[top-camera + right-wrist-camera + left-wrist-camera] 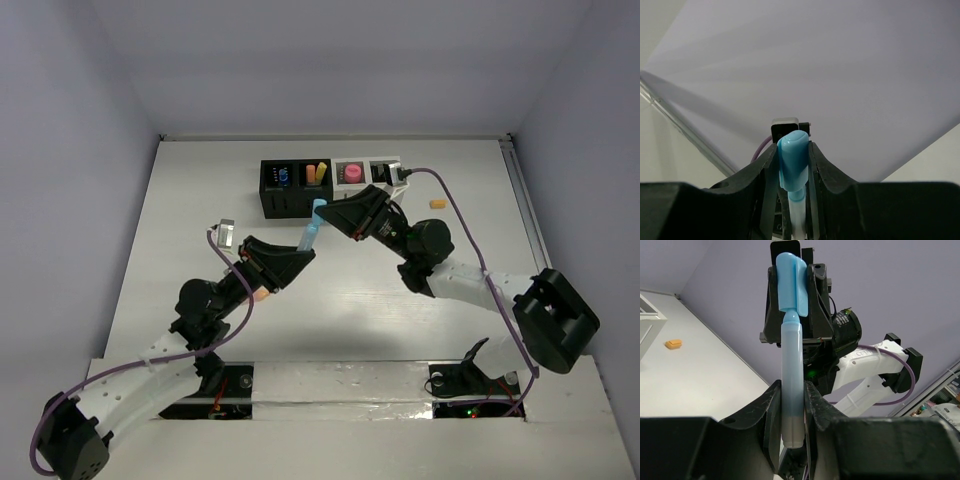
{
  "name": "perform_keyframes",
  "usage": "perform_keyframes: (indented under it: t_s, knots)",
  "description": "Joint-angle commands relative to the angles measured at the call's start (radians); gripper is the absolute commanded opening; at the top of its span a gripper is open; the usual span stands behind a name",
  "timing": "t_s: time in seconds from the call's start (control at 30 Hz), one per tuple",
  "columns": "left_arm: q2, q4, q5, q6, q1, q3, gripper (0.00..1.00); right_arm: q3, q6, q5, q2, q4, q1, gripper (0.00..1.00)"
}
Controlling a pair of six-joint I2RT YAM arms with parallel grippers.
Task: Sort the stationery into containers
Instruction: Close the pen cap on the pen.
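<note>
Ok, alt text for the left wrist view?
A light blue plastic pen stands upright, its barrel clamped in the left gripper and its cap in the right gripper. A small orange piece lies on the white table.

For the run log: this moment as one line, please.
left pincer: shut on blue pen barrel | right pincer: shut on cap | pen in front of containers

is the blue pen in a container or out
Out. The blue pen is held in front of the containers, left hand shut on its barrel, right hand shut on its cap.
</note>
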State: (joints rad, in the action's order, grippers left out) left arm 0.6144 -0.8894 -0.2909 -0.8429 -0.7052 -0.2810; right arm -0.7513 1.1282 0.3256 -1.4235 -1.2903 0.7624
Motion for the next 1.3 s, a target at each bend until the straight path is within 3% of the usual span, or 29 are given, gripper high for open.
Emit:
perform_keyframes:
  t_s: [0.0, 0.37, 0.57, 0.87, 1.0, 1.27]
  knots:
    - [0.007, -0.123, -0.011, 0.002, 0.013, -0.047, 0.0, -0.01, 0.031, 0.033, -0.029, -0.331, 0.006, 0.02]
    - [0.036, -0.31, -0.09, -0.033, 0.023, -0.069, 0.0, -0.1, 0.156, 0.147, -0.14, -0.426, 0.006, 0.08]
    - [-0.022, -0.358, -0.056, -0.039, 0.023, -0.072, 0.0, -0.108, 0.136, 0.159, -0.1, -0.426, 0.015, 0.08]
    - [0.034, -0.608, -0.08, -0.174, 0.023, -0.13, 0.0, -0.204, 0.096, 0.196, -0.083, -0.428, 0.075, 0.08]
    - [0.047, -0.641, -0.094, -0.189, 0.023, -0.164, 0.0, -0.258, 0.038, 0.219, -0.072, -0.423, 0.097, 0.08]
    - [-0.004, -0.553, -0.11, -0.121, 0.023, -0.253, 0.0, -0.35, 0.048, 0.303, -0.063, -0.37, 0.097, 0.08]
